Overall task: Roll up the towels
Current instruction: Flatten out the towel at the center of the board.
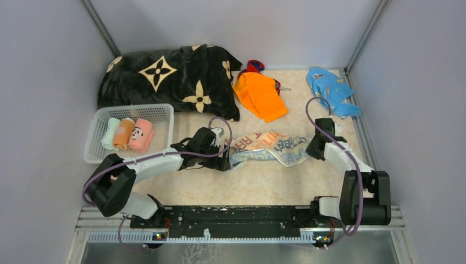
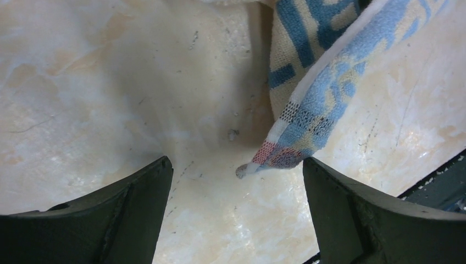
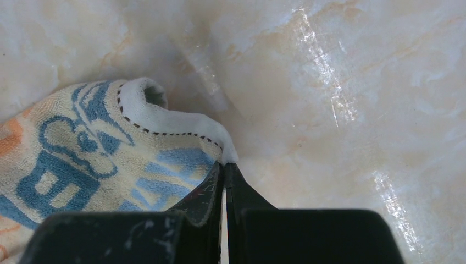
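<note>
Towel [image 1: 269,148] lies rumpled on the desk [image 1: 264,184]; our right pincer [image 3: 225,168] is clenched on one corner, our left pincer [image 2: 236,162] released astride the other, which we should next pinch to spread it flat.

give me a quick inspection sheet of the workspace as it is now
surface: marbled beige tabletop, small specks in the left wrist view
job's things: printed towel lying crumpled between the arms; orange towel, red-and-blue cloth and blue towel loose at the back; three rolled towels in the white basket
clutter: black flower-motif blanket, back left
grippers: left gripper jaws open around the printed towel's corner; right gripper jaws shut on its white edge
cables: purple cables looping off both arms
surroundings: grey walls on three sides
</note>
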You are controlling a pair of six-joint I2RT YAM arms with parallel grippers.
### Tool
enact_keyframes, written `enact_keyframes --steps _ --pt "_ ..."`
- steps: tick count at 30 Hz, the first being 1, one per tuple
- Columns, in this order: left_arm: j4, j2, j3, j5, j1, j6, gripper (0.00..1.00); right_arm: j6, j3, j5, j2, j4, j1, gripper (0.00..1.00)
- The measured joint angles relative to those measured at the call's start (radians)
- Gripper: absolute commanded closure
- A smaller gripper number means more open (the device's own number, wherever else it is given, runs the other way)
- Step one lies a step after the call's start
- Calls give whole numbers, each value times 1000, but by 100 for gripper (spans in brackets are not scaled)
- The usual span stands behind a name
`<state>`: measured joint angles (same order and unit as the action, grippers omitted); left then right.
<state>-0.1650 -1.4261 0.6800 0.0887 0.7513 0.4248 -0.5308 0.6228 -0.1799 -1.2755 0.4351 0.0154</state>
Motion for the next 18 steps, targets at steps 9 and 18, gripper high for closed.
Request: enact_keyframes --steps 9,18 --pt "37 -38 0 128 0 -37 41 6 0 34 4 0 0 100" --pt "69 -77 0 190 0 -54 72 8 0 39 6 0 0 100"
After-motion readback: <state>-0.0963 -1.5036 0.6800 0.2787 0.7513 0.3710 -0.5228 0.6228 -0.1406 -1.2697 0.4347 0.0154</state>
